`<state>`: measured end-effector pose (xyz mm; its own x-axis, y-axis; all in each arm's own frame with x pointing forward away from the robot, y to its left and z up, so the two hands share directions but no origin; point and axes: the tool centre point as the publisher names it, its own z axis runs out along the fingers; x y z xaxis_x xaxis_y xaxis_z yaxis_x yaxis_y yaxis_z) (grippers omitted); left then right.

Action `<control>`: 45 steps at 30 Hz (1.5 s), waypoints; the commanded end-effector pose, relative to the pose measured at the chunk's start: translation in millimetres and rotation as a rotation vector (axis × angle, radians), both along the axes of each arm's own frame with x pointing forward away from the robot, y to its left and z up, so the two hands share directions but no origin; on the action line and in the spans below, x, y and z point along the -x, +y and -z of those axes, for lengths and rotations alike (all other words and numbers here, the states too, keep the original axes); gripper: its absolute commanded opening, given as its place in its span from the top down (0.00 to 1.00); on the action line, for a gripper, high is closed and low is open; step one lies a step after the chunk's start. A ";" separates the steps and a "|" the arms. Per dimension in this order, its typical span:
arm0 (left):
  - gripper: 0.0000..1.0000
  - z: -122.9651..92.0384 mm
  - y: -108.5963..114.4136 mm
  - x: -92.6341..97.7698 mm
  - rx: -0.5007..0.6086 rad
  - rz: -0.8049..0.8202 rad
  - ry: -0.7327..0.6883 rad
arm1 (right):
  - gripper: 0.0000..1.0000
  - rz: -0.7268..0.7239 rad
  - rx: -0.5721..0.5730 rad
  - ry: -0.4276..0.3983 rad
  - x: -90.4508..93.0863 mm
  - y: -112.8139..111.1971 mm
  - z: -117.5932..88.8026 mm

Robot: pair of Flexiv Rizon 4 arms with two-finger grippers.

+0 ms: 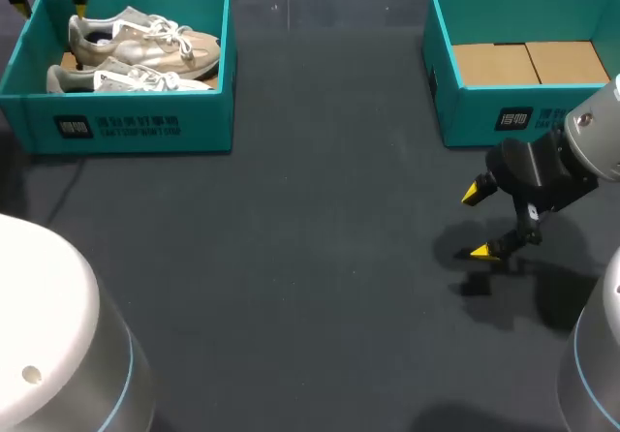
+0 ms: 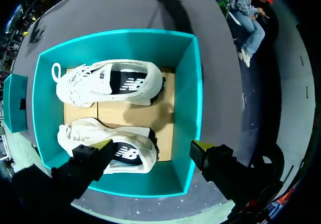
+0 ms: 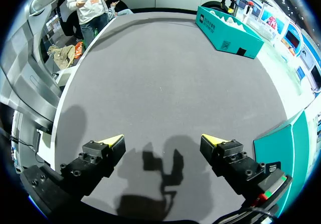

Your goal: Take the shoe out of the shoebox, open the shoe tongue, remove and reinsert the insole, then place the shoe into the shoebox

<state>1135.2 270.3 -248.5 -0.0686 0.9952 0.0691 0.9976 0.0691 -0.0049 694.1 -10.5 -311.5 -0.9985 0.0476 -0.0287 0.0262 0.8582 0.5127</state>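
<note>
Left end effector (image 2: pixel 151 145) is spread wide above the teal cardboard shoebox (image 2: pixel 186 93), 2 soft cream lace-up shoes (image 2: pixel 108 83) inside. I'd drop onto the near shoe (image 2: pixel 125 139) and pinch its padded heel collar, clear of the stiff wall. Right end effector (image 3: pixel 161 142) hangs spread over the matte tabletop (image 3: pixel 165 68)

Bare table (image 1: pixel 310 258) between shoebox (image 1: pixel 136 127) and second box (image 1: pixel 475 112); shoebox walls close around shoes (image 1: pixel 145 49).
</note>
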 end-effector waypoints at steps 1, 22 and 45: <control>0.00 -12.1 -6.0 41.4 -0.072 -0.041 -0.180 | 0.00 0.001 0.002 -0.002 1.1 0.3 0.2; 0.00 0.4 -3.1 85.4 -0.013 -0.028 -0.137 | 0.00 0.001 0.002 -0.002 1.1 0.3 0.2; 0.11 64.0 3.0 89.2 -0.003 0.066 -0.045 | 0.00 0.001 0.002 -0.002 1.1 0.3 0.2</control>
